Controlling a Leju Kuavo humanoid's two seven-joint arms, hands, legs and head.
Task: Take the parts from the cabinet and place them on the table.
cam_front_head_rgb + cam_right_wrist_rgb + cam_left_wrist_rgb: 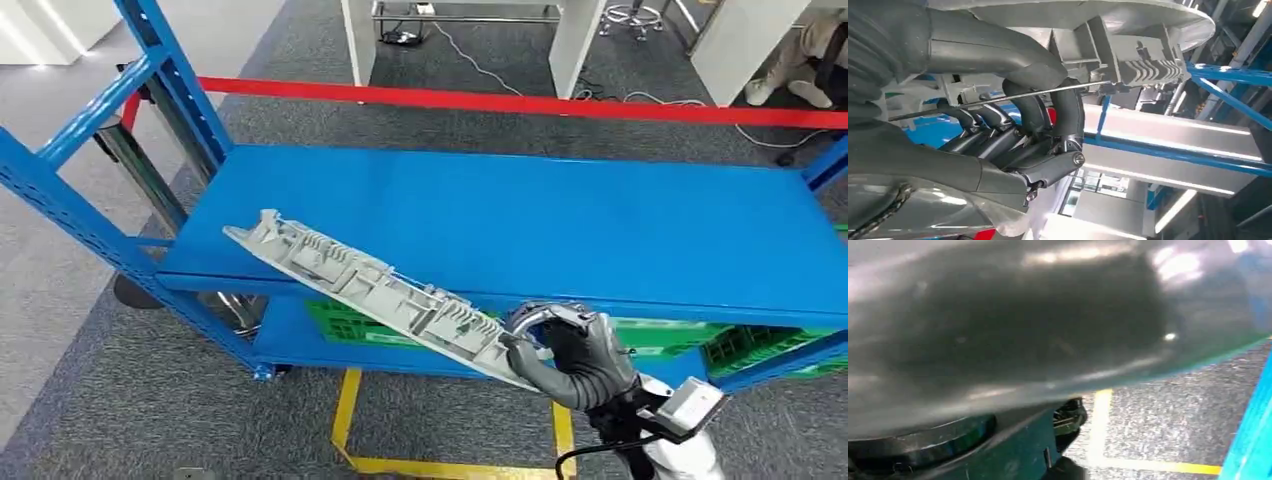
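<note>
A long grey ribbed plastic part [370, 292] hangs tilted in front of the blue cabinet shelf [520, 220], its far end up and to the left over the shelf's front left corner. My right hand [572, 352] grips the part's near end, just in front of the shelf's front edge. In the right wrist view my right hand [1013, 130] has thumb and dark fingers wrapped around the grey part [1128, 55], with a thin metal rod running along it.
The top shelf surface is bare blue metal. Green crates [350, 325] sit on the lower shelf. A red barrier tape [520, 102] runs behind the cabinet. Yellow floor lines [350, 420] mark the carpet in front. White table legs [575, 35] stand beyond.
</note>
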